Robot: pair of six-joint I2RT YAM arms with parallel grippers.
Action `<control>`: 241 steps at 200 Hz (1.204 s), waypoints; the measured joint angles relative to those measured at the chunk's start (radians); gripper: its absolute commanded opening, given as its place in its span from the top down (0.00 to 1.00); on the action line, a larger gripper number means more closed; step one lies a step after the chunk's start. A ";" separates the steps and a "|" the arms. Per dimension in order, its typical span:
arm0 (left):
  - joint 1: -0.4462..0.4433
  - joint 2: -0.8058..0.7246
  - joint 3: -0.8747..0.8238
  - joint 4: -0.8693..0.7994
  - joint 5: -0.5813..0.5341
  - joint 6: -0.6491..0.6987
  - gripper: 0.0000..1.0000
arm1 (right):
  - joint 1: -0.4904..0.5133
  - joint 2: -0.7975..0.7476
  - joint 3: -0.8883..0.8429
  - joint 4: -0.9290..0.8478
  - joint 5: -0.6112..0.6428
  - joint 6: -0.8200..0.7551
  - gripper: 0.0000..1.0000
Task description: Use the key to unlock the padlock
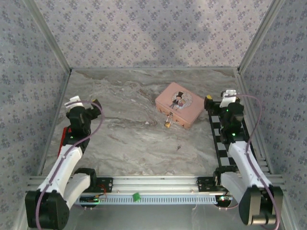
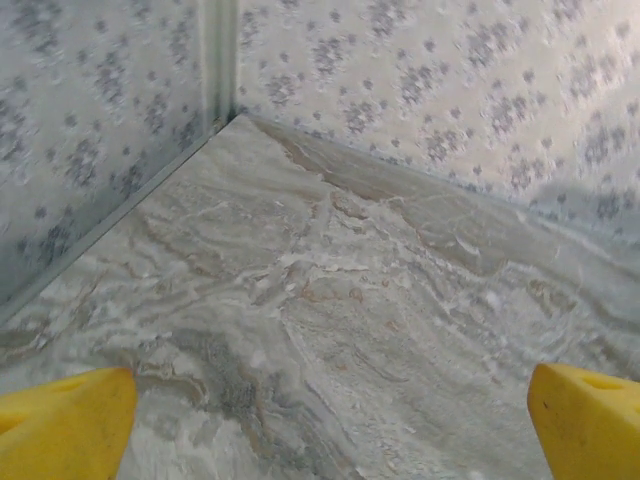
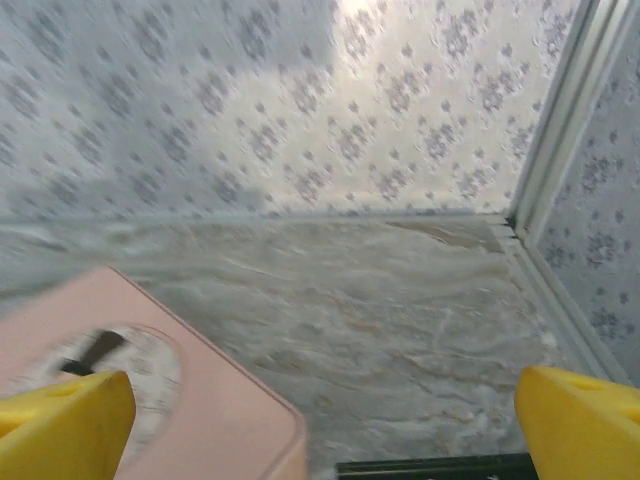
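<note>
Padlock [image 1: 168, 122] at pink box [image 1: 184, 103], key [image 1: 179, 147] a speck on worktop [image 1: 124, 139] nearer; left gripper [image 1: 85, 101] and right gripper [image 1: 219, 98] wide, empty; flat key may skid when pinched.

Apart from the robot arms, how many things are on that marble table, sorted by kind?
Pink box: 1
Brass padlock: 1
Tiny grey key: 1
Red object, left edge: 1
Black-and-white checkered board, right: 1
Total: 5

Padlock [image 1: 168, 123] at box [image 1: 184, 106] front, key [image 1: 178, 147] nearer
</note>
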 measured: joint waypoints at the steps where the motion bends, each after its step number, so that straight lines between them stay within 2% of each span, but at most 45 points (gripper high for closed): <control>1: 0.000 -0.003 0.003 -0.008 -0.001 -0.008 0.00 | 0.000 -0.005 0.004 -0.006 -0.002 0.003 0.01; 19: 0.007 -0.058 0.041 -0.158 -0.004 -0.138 0.00 | 0.003 -0.083 0.079 -0.151 -0.025 0.093 0.01; 35: 0.030 -0.117 0.035 -0.254 0.040 -0.206 0.00 | 0.003 -0.137 0.139 -0.317 -0.054 0.224 0.01; 73: 0.108 -0.183 -0.060 -0.329 0.334 -0.258 0.00 | -0.013 -0.240 0.097 -0.528 -0.248 0.445 0.01; 95: 0.098 -0.136 -0.066 -0.351 0.500 -0.245 0.00 | -0.008 -0.245 0.067 -0.620 -0.343 0.476 0.04; 116: 0.055 -0.110 -0.067 -0.368 0.562 -0.225 0.00 | 0.037 -0.188 0.067 -0.690 -0.374 0.478 0.06; 133: 0.011 -0.115 -0.075 -0.349 0.588 -0.218 0.00 | 0.121 -0.130 0.067 -0.740 -0.357 0.481 0.08; 151: -0.024 -0.113 -0.095 -0.311 0.595 -0.212 0.00 | 0.253 -0.068 0.067 -0.790 -0.303 0.489 0.13; 192: -0.048 -0.101 -0.145 -0.262 0.602 -0.194 0.00 | 0.499 0.073 0.078 -0.835 -0.161 0.533 0.17; 215: -0.048 -0.119 -0.163 -0.257 0.608 -0.167 0.00 | 0.575 0.171 0.100 -0.844 -0.095 0.545 0.18; 241: -0.048 -0.201 -0.203 -0.236 0.593 -0.145 0.00 | 0.597 0.287 0.116 -0.842 -0.059 0.551 0.22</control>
